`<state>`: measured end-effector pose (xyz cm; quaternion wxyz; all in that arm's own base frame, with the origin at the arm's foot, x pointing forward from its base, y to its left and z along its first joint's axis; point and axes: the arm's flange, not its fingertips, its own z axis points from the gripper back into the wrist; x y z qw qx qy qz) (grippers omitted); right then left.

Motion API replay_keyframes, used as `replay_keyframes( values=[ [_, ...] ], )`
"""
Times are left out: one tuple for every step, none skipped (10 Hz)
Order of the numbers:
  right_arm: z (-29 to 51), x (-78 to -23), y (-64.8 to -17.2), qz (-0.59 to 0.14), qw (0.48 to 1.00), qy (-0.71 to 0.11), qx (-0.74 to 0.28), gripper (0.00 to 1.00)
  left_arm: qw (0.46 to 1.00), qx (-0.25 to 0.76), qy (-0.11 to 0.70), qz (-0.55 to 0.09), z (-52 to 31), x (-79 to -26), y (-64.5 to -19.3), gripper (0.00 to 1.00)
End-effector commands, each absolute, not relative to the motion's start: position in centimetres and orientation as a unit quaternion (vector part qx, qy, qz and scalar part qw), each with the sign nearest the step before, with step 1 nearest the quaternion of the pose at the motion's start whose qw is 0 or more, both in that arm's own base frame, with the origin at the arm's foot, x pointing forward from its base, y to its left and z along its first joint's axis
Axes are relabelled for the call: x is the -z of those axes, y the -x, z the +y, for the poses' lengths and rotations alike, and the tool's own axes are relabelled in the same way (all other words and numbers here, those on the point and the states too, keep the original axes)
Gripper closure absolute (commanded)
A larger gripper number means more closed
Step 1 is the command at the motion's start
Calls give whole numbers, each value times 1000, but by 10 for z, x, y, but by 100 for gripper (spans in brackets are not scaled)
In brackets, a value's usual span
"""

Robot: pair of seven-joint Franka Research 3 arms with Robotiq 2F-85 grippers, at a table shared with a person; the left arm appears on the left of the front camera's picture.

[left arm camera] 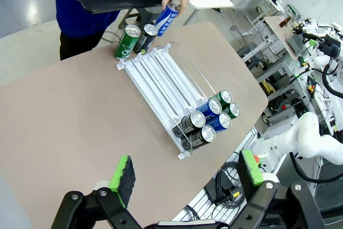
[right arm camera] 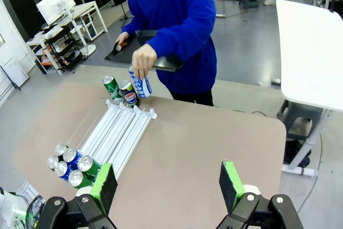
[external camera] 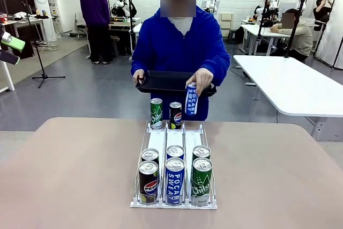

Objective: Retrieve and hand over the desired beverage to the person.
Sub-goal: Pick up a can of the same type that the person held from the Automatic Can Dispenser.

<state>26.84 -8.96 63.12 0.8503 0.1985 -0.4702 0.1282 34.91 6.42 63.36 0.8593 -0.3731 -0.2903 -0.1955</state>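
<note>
Front view: the person (external camera: 179, 46) is seen at the table's far side, a black tray (external camera: 161, 82) held level. A blue can (external camera: 191, 100) is held in the person's hand (external camera: 201, 78) over the rack's (external camera: 157, 140) far end.
Left wrist view: the left gripper (left arm camera: 186, 172) is spread and empty.
Right wrist view: the right gripper (right arm camera: 168, 182) is spread and empty.

The room is bright and evenly lit from overhead. The matte beige tabletop (external camera: 69, 170) shows only a faint, soft shadow around the white wire can rack (external camera: 158, 139). The silver tops of the drink cans (external camera: 174, 163) catch small glints, and the smooth grey floor (external camera: 96, 100) carries a pale sheen. The front view is sharp and straight. Both wrist views bow towards their edges, so the tabletop looks tilted.
</note>
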Motion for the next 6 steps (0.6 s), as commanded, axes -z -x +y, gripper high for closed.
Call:
replay_keyframes(
  values=[
    [-89, -630, -270, -471, 845, -212, -136, 0, 855, 202, 376, -293, 66, -634, -350, 0],
    [-89, -630, -270, -471, 845, -212, -136, 0, 855, 202, 376, -293, 66, -634, -350, 0],
    [-89, -630, -270, -471, 845, -212, -136, 0, 855, 202, 376, -293, 66, -634, -350, 0],
    [-89, -630, -270, -471, 845, -212, -136, 0, 855, 202, 376, -293, 66, -634, -350, 0],
    [-89, -630, -270, -471, 845, -212, -136, 0, 855, 202, 376, -293, 66, -634, -350, 0],
    [-89, -630, -270, -471, 845, -212, -136, 0, 855, 202, 376, -293, 66, -634, -350, 0]
  ],
)
